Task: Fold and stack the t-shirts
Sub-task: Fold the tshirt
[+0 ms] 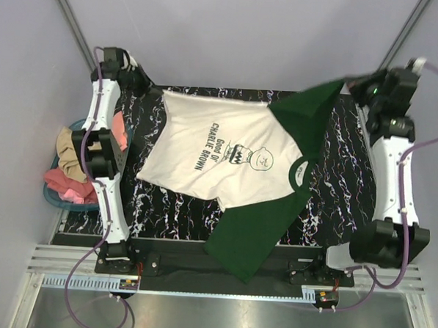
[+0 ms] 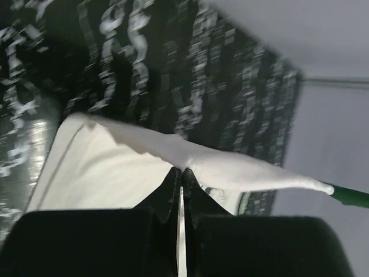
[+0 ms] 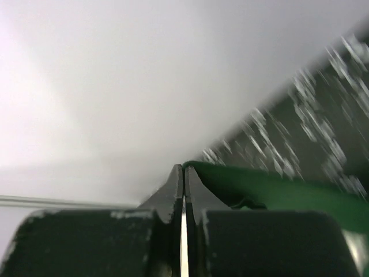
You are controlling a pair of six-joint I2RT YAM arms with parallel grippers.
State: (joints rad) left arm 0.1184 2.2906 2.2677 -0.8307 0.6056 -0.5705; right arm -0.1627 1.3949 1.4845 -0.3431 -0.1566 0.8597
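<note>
The cream-white t-shirt [image 1: 212,153], printed with dark lettering and a cartoon head, is held up over the black marbled table [image 1: 336,177], stretched between my grippers. My left gripper [image 1: 155,89] is shut on its far left corner; in the left wrist view the gripper [image 2: 183,171] pinches a lifted fold of the white cloth [image 2: 115,167]. The t-shirt's sleeves and collar are dark green, and one sleeve hangs over the near edge. My right gripper [image 1: 353,86] is shut on the end of the other sleeve, raised off the table. In the right wrist view the gripper [image 3: 184,168] pinches the green cloth [image 3: 277,190].
A blue basket [image 1: 56,196] with pink and tan clothes sits off the table's left side, beside the left arm. Pale walls enclose the table at the back and sides. A metal rail runs along the near edge by the arm bases.
</note>
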